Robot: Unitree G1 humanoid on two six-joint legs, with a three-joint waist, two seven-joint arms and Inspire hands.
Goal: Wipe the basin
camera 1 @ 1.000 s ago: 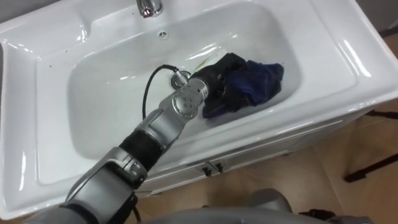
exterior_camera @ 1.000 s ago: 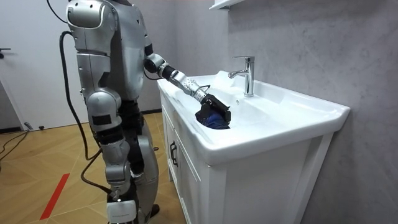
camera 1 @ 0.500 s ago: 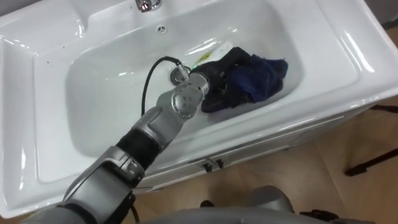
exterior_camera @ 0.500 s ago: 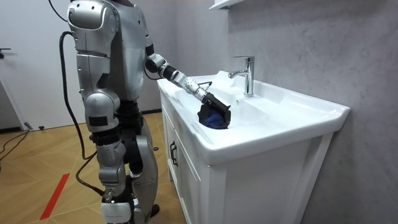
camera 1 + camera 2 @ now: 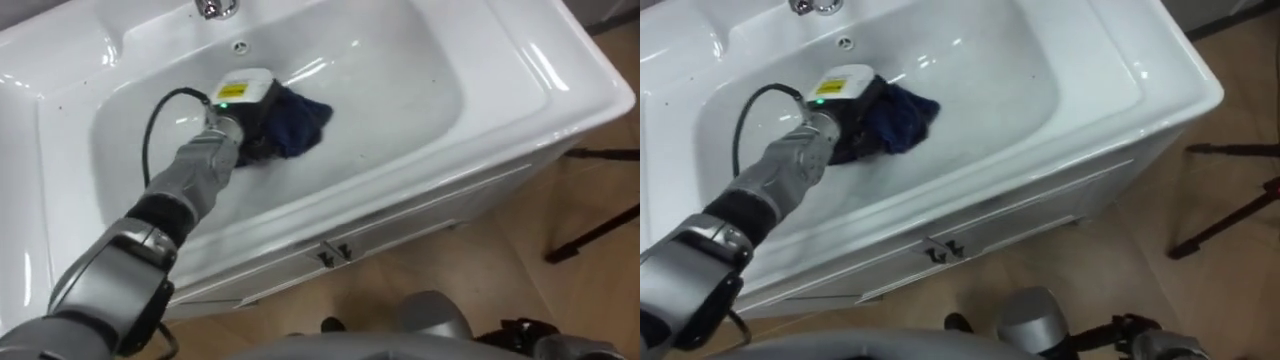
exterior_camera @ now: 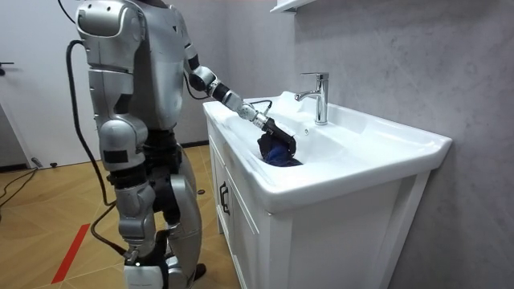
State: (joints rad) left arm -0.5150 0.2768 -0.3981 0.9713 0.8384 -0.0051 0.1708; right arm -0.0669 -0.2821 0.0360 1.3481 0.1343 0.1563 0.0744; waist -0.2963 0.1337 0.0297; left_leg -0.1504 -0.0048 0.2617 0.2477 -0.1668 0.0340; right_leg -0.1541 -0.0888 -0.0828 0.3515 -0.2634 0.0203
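The white basin [image 5: 520, 70] lies below me, its tap [image 5: 212, 8] at the far rim. A dark blue cloth [image 5: 300, 125] lies bunched on the basin floor near the middle. My left hand [image 5: 255, 120] reaches down into the basin and is shut on the cloth's left part, its back turned up. In the room view the left hand [image 6: 273, 132] points down into the basin with the cloth [image 6: 277, 154] under it. My right hand [image 6: 138, 261] hangs at my side.
I stand at the front of a white vanity cabinet with small door handles [image 5: 330, 252]. A wooden floor lies below, with a black stand leg [image 5: 590, 220] on it at the right. A grey wall [image 6: 401, 56] rises behind the tap [image 6: 317, 96].
My left hand has dragged the cloth leftward across the basin floor, from the right part to near the middle. The head camera has shifted a little too.
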